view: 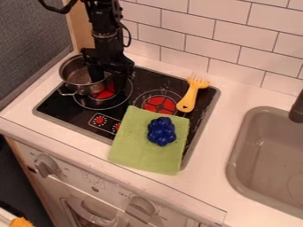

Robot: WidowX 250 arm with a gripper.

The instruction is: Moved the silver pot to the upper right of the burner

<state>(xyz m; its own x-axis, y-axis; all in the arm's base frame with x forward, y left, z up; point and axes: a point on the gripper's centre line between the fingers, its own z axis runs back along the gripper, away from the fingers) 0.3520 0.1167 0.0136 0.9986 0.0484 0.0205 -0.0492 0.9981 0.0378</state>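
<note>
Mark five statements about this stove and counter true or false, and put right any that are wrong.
1. The tool is at the right side of the silver pot. True.
2. The silver pot stands on the right-hand burner. False: it is at the left burner.
3. The blue grapes rest on the green cloth. True.
4. The yellow fork has its tines towards the tiled wall. True.
5. The sink is to the left of the stovetop. False: it is to the right.
</note>
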